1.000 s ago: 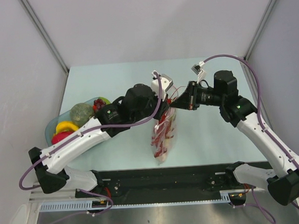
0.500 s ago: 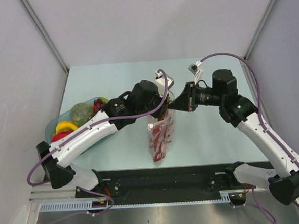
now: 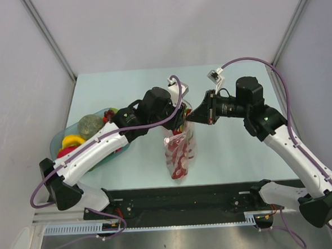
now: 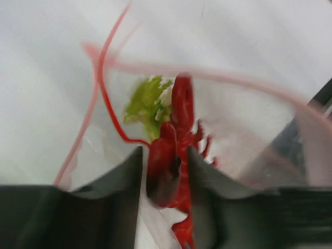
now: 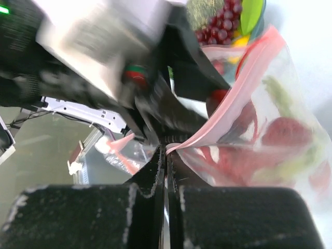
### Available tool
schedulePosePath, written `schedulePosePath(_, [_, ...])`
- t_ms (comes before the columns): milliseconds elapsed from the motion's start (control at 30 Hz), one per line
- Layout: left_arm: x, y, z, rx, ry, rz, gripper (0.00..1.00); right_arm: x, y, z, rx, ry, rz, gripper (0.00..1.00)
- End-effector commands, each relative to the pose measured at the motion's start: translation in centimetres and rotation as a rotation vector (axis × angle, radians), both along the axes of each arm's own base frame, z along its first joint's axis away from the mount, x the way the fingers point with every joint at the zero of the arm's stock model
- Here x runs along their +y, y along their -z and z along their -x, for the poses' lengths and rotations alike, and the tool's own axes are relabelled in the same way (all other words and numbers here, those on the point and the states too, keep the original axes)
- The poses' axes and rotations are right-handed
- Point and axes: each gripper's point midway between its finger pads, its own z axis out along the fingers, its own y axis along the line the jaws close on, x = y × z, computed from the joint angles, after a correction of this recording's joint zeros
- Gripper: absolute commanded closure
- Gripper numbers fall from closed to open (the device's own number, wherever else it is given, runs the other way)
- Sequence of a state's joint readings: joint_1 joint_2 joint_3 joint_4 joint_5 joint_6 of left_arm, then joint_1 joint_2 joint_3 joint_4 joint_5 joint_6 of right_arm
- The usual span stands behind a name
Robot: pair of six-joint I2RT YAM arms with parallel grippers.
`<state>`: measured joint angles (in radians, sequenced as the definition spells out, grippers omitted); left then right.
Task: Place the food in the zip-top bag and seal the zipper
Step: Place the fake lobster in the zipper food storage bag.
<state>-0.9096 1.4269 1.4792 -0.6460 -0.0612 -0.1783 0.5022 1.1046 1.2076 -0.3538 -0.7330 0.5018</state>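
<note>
Zip-top bag (image 3: 180, 154) sits mid-table (image 3: 124, 87) between the two arms, mouth raised and gaping. Red pieces show through its clear wall. Zipper (image 5: 236, 88) is unsealed: the pink strip runs as a loose open loop round the mouth. Inside the bag, just below the mouth, is the red lobster (image 4: 174, 129), lying lengthwise, with the pale green celery (image 4: 147, 101) just beside it (left wrist view is blurred; finer detail not readable).

Left gripper (image 4: 165, 153) hangs directly over the bag's mouth, fingers dipped into it. Jaws are narrowly apart with the lobster's body between them. Whether the pads press on it cannot be told. Right gripper (image 5: 167, 153) is at the bag's right-hand rim, jaws closed flat on the zipper, with that edge lifted.

Left of the bag, well apart from it, is a translucent blue-green dish (image 3: 54, 144) holding more food: dark red grapes (image 5: 220, 26), a yellow piece (image 3: 72, 140) and a grey-green round piece (image 3: 90, 124).
</note>
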Motion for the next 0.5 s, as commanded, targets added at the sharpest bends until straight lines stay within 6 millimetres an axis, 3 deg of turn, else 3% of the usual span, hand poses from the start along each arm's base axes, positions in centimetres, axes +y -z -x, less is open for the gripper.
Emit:
schedulePosePath(0, [1.5, -0.7, 2.1, 0.042, 0.071, -0.013, 0.35, -0.1, -6.9, 0.5, -0.280, -0.025, -0.105, 1.00])
schedulePosePath(67, [1.8, -3.6, 1.9, -0.036, 0.085, 0.049, 0.19, 0.0, -6.6, 0.4, -0.293, -0.035, -0.093, 1.00])
schedulePosePath(100, [2.4, -5.9, 2.0, -0.082, 0.080, 0.093, 0.16, 0.0, -6.4, 0.3, -0.302, -0.040, -0.086, 1.00])
schedulePosePath(233, [4.9, -10.7, 2.3, -0.176, 0.057, 0.171, 0.04, 0.2, -6.1, -0.3, -0.300, -0.044, -0.069, 1.00])
schedulePosePath(333, [7.7, -12.7, 2.2, -0.233, 0.014, 0.202, 0.00, 0.3, -5.7, -0.6, -0.297, -0.045, -0.059, 1.00])
schedulePosePath(433, [10.7, -13.3, 2.1, -0.272, -0.035, 0.217, 0.00, 0.3, -4.7, -1.0, -0.274, -0.033, -0.032, 1.00])
schedulePosePath(467, [11.4, -12.6, 2.0, -0.266, -0.039, 0.203, 0.00, 0.2, -4.0, -1.1, -0.270, -0.031, -0.012, 1.00])
